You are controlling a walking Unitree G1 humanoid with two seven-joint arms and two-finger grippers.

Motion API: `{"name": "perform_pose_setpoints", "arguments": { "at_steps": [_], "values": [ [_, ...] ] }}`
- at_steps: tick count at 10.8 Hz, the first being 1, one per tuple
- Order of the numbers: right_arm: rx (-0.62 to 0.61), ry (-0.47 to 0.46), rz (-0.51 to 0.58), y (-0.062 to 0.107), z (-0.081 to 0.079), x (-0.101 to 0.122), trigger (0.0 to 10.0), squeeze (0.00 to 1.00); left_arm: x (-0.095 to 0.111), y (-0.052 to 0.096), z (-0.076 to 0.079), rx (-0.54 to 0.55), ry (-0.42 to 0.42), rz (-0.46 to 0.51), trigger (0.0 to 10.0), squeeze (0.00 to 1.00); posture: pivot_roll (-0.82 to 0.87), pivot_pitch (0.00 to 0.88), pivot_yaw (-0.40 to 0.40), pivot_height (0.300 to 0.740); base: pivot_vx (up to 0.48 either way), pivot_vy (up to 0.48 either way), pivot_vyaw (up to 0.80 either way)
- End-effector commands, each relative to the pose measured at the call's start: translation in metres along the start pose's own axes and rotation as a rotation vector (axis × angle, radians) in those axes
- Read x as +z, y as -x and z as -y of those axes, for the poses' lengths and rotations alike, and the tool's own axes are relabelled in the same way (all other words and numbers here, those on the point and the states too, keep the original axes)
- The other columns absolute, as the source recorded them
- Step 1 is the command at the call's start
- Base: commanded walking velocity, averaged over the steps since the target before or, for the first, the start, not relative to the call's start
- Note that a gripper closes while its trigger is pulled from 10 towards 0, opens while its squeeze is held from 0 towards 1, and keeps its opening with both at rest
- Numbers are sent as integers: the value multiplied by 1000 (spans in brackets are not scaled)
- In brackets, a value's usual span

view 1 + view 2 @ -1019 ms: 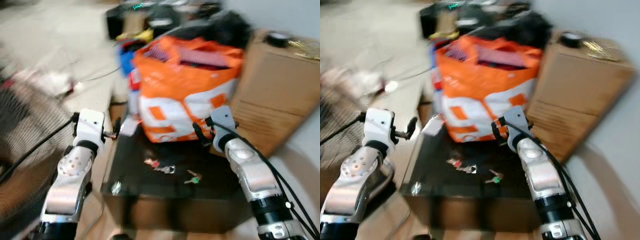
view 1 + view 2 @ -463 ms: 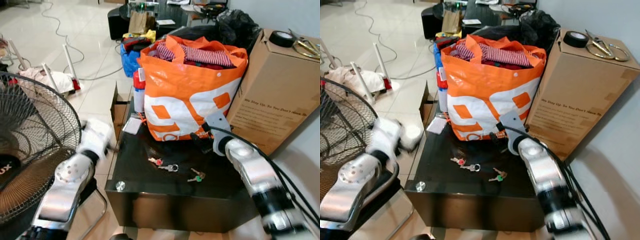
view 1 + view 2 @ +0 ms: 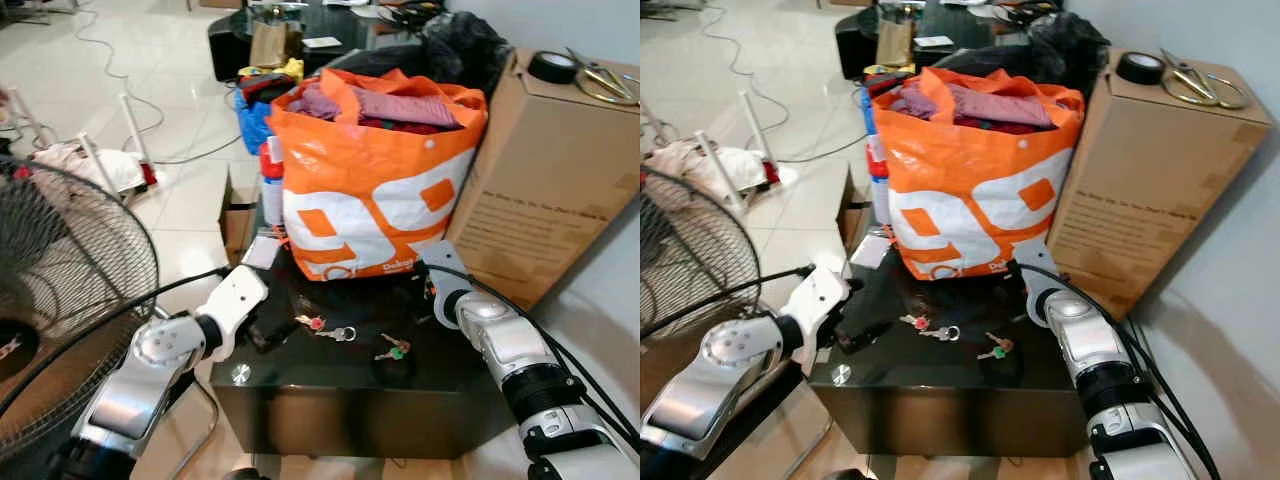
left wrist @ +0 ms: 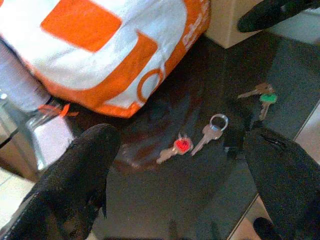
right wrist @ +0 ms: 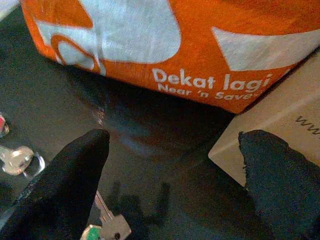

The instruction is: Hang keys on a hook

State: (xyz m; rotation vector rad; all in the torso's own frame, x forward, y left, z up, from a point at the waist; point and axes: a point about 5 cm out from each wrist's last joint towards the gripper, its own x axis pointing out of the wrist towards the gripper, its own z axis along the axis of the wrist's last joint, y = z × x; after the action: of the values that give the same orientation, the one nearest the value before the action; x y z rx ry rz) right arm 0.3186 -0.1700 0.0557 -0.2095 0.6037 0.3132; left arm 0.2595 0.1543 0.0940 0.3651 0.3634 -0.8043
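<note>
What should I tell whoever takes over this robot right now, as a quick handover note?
Left hand: open, low over the black table, fingers either side of the red-tagged keys, not touching them.
Right hand: open, over the table's right part beside the orange bag, with the green-tagged keys just below it.
Both key sets lie loose on the table in front of the bag; the cardboard box stands to the right.
Done: both hands brought to the table.
Left: grasp the keys, find a hook (none visible here) and hang them.
</note>
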Motion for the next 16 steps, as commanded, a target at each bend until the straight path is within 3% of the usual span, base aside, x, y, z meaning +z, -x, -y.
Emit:
{"name": "perform_pose_setpoints", "arguments": {
  "at_steps": [1,2,4,7,9,12,13,14,15,16],
  "values": [
    [28,-42,15,1,-4,-4,10000,965,0,-1,3,-34,4,-2,10000,0,-59,0,-33,740,0,0,0],
    [112,-73,-31,-1,-13,-11,10000,0,-2,-1,5,-52,16,-4,10000,0,-51,0,-49,740,0,0,0],
    [185,-74,-124,-5,-28,-30,10000,0,-7,0,10,-84,50,-17,10000,0,-66,0,-48,740,0,0,0],
    [216,-5,-107,-10,-38,-43,10000,0,-13,-3,17,-201,80,-70,10000,0,-78,0,-30,740,0,0,0],
    [258,28,-219,-8,-34,-59,10000,0,-13,-7,19,-239,94,-64,10000,0,-125,0,-21,740,0,0,0],
    [190,30,-237,-9,-23,-65,10000,0,-12,-13,23,-275,97,-62,10000,0,-131,0,-36,740,0,0,0],
    [157,21,-237,-11,-21,-65,6392,0,-13,-12,23,-280,96,-64,10000,0,-127,0,-39,740,0,0,0],
    [139,11,-244,-11,-20,-67,1608,0,-14,-10,23,-280,95,-71,10000,0,-125,0,-36,740,0,0,0],
    [134,-1,-248,-13,-21,-68,0,0,-15,-9,23,-285,97,-75,10000,0,-122,0,-37,740,0,0,0],
    [133,-3,-252,-13,-23,-70,0,0,-16,-7,24,-289,98,-78,10000,0,-120,0,-39,740,0,0,0]
  ]
}}
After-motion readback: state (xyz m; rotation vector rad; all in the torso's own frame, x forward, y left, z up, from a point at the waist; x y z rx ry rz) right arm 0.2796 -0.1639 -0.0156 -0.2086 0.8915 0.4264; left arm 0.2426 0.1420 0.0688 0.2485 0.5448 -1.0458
